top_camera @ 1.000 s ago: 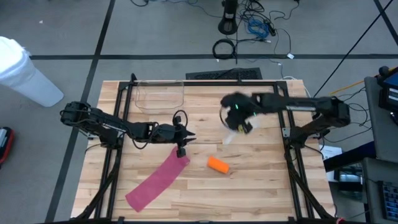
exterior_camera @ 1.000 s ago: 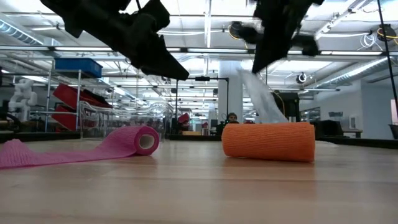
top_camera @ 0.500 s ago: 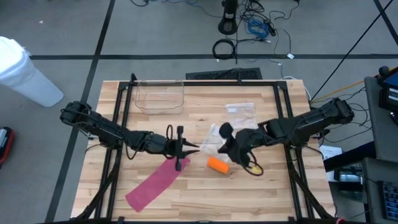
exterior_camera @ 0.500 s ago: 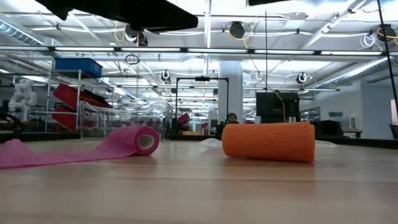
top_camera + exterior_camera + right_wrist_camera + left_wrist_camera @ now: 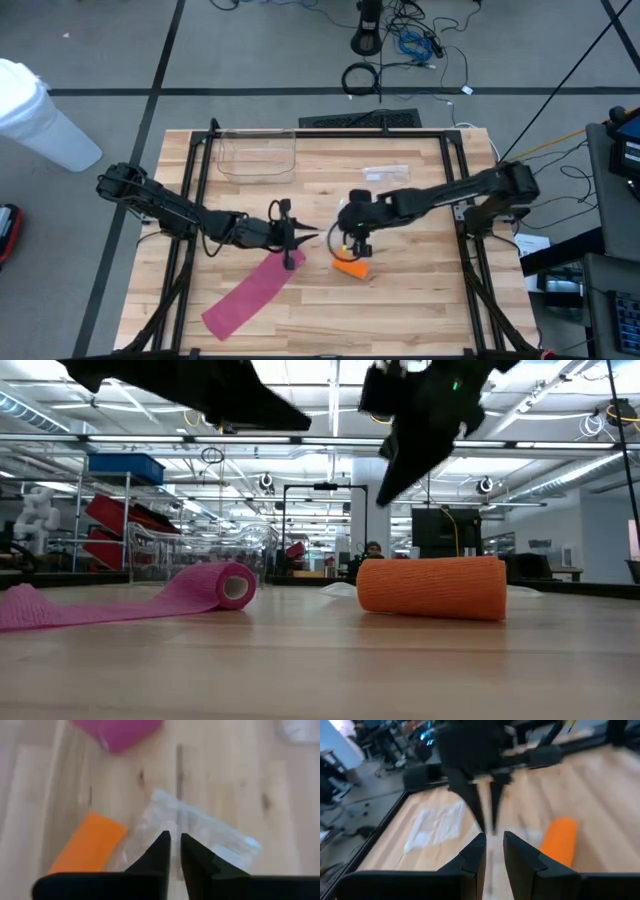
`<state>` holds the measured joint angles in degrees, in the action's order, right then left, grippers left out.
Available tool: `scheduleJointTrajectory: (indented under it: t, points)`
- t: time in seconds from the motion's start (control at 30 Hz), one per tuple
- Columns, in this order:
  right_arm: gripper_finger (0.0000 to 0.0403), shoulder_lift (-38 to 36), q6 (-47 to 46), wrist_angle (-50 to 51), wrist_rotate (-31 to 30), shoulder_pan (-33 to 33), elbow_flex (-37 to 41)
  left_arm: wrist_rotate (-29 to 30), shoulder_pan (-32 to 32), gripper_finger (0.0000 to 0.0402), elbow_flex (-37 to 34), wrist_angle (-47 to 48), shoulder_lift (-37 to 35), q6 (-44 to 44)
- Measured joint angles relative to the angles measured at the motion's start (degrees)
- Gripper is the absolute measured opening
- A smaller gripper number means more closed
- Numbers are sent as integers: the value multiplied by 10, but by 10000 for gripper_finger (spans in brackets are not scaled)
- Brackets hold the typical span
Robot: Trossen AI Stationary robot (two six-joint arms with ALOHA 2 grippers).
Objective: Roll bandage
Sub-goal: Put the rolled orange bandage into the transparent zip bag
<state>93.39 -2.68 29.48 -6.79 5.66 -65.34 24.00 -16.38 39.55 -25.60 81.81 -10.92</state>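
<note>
A pink bandage [image 5: 250, 290] lies partly unrolled on the wooden table, and its rolled end [image 5: 225, 585] rests on its side. An orange bandage roll [image 5: 350, 266] lies on its side to the right of it. My left gripper [image 5: 494, 845] hovers level above the pink roll, pointing toward the table's right, open and holding nothing. My right gripper [image 5: 174, 840] points down above a clear plastic bag [image 5: 200, 835] that lies flat next to the orange roll [image 5: 87, 850]. A narrow gap shows between its fingers. In the low view it [image 5: 385, 495] hangs well above the table.
A clear plastic tub [image 5: 258, 155] stands at the far edge, and a second clear bag [image 5: 385, 175] lies at the far right. Black frame rails [image 5: 190, 200] run along the table's left and right sides. Bare wood lies near the front edge.
My right gripper has come from the table's far middle toward the near side and down, with its wrist rolling. The clear bag that hung from it a second ago now lies on the table by the orange roll. My left gripper has shifted a little and rolled.
</note>
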Motion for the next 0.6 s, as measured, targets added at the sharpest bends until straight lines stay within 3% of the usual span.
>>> scheduleJointTrajectory:
  t: [0.2, 0.33, 0.6]
  points:
    - [127, 91, 58, -5, -1, -16, 0, 22, 0, 72, 0, 75, -12, 0]
    - [181, 114, 63, 17, -4, -19, 0, 32, 1, 72, 0, 98, -28, 0]
    - [233, 114, 15, -18, 19, -47, 0, 49, 17, 72, 0, 143, -45, 16]
